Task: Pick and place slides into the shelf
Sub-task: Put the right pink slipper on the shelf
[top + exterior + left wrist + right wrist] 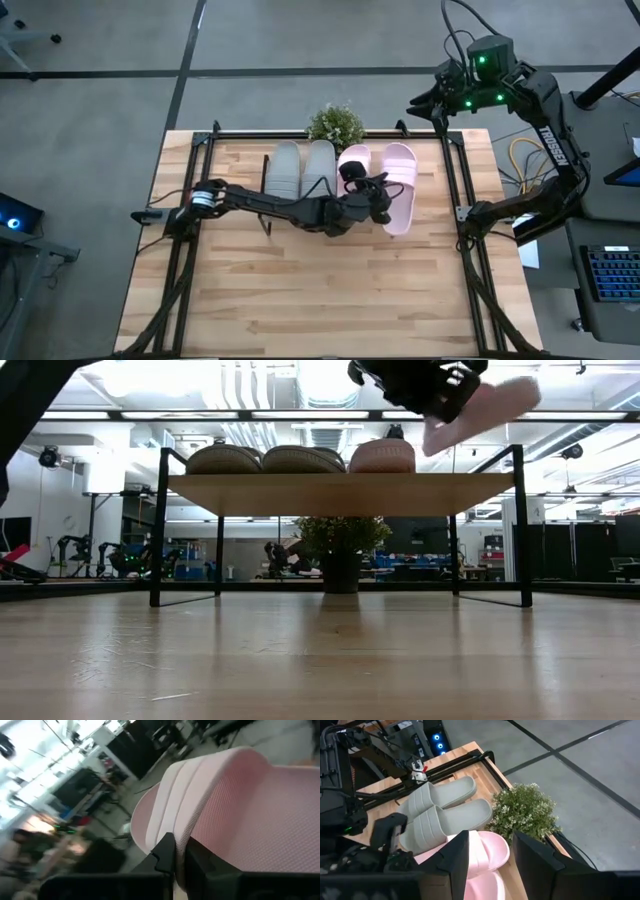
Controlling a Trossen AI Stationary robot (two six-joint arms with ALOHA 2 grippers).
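**Last pink slide above the shelf**

My left claw (pixel 372 200) is clenched on the strap of the fourth slide (pixel 400 188), a pale pink one, carried tilted in the air over the right end of the shelf (pixel 340 492). The grey-green pair (pixel 300 168) and the other pink slide (pixel 353 162) already lie side by side on the plank.

I judge this sandal light and spongy: the wide strap (pixel 200 795) is textured, so it should not slip, but the foam will likely give under a hard squeeze. The strap's edge is the sensible hold.

My right claw (pixel 490 865) waits high beyond the desk's far right corner, fingers parted and empty. The desk (pixel 330 300) is bare wood; a small potted plant (pixel 335 125) stands just behind the shelf. Beyond is an open lab with grey floor.
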